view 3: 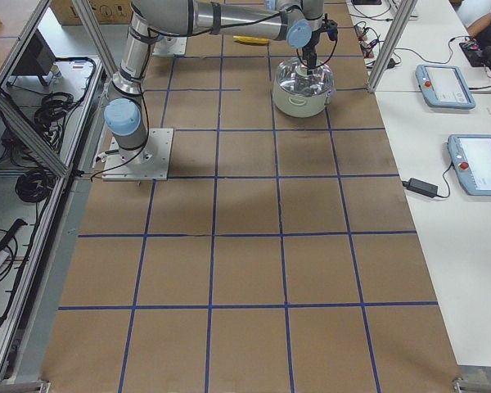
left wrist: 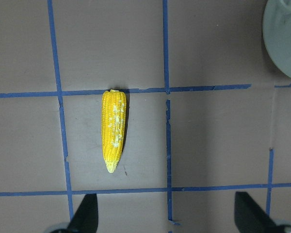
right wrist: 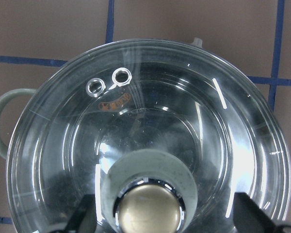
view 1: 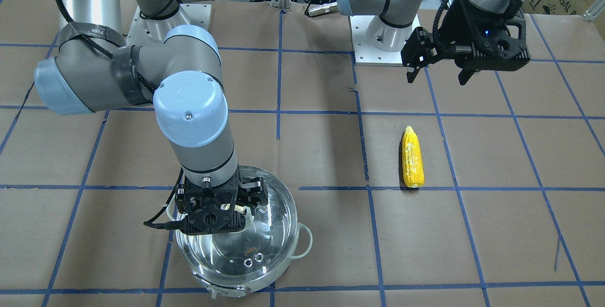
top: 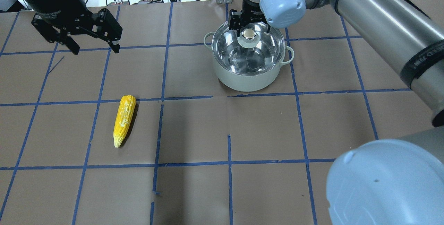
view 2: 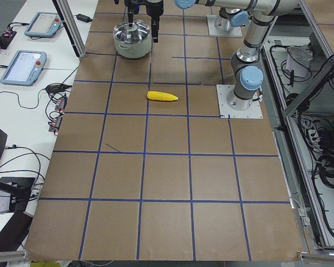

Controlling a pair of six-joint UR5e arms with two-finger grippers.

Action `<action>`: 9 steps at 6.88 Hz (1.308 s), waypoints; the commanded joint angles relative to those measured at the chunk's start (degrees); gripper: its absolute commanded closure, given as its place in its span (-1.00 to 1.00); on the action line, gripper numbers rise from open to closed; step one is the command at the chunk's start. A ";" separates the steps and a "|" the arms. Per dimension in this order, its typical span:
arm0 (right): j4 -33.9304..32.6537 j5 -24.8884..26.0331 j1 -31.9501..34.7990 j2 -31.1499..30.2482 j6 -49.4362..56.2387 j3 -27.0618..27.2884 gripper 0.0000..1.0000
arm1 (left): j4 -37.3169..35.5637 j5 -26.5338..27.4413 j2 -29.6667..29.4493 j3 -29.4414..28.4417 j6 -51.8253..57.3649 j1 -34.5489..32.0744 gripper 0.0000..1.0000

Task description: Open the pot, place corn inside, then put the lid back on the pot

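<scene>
Pot: one pot point(top: 242, 81) stands on the table point(top: 312, 131) on the robot's right side, closed by its lid point(top: 256, 57)
Lid: one, clear glass, seated on the pot's rim, with its knob point(right wrist: 148, 213) at the centre
Corn: one corn point(top: 124, 119) lies flat on the table on the robot's left side, well apart from the pot, tapered tip toward the robot, blunt end at a blue tape line point(top: 180, 98)
Right gripper: the right gripper point(top: 249, 27) is over the lid, fingers spread to either side of the knob and clamping nothing
Left gripper: the left gripper point(top: 96, 49) hangs above the table with fingers apart, holding nothing and clear of the corn
Right wrist view only: a gap shows between each finger point(right wrist: 85, 218) and the knob's pale base
Front view: the right gripper's body hides the knob, which the overhead view shows plainly
Left wrist view: the corn is ahead of the spread fingertips, with an edge of the pot at the top right corner
Counts: two vent holes point(right wrist: 121, 75) in the lid, two loop handles point(top: 289, 53) on the pot, two grippers, one each of pot, lid and corn
</scene>
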State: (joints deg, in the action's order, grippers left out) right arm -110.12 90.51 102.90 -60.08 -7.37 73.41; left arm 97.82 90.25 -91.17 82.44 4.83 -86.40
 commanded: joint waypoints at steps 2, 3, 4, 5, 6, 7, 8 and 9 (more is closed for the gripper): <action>0.08 0.10 0.28 0.14 -0.10 0.68 -0.94 | 0.00 -0.08 0.03 0.00 0.09 0.09 -1.00; 0.08 0.37 0.28 0.23 -0.10 0.69 -0.89 | 0.00 -0.08 0.03 0.00 0.00 0.09 -1.00; 0.08 0.37 0.28 0.57 -0.10 0.43 -0.66 | 0.00 -0.08 0.12 0.18 0.00 0.00 -1.00; 0.08 0.28 0.28 0.67 -0.01 -0.01 -0.16 | 0.00 -0.08 0.12 0.18 0.00 0.00 -1.00; 0.08 0.45 0.28 0.75 -0.01 -0.10 0.26 | 0.00 -0.08 0.12 0.27 0.00 0.00 -1.00; 0.08 0.46 0.28 0.67 -0.01 -0.19 0.61 | 0.00 -0.08 -0.14 0.18 -0.08 -0.08 -1.00; 0.08 0.72 0.28 0.67 0.08 -0.28 0.83 | 0.00 -0.16 0.11 0.18 0.09 0.09 -1.00; 0.00 0.72 0.28 0.67 0.08 -0.54 0.85 | 0.00 -0.17 0.03 0.00 0.09 0.09 -1.00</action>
State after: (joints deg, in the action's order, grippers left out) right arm -110.05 91.13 103.19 -59.40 -7.33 73.12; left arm 97.82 90.12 -91.13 82.57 4.87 -86.36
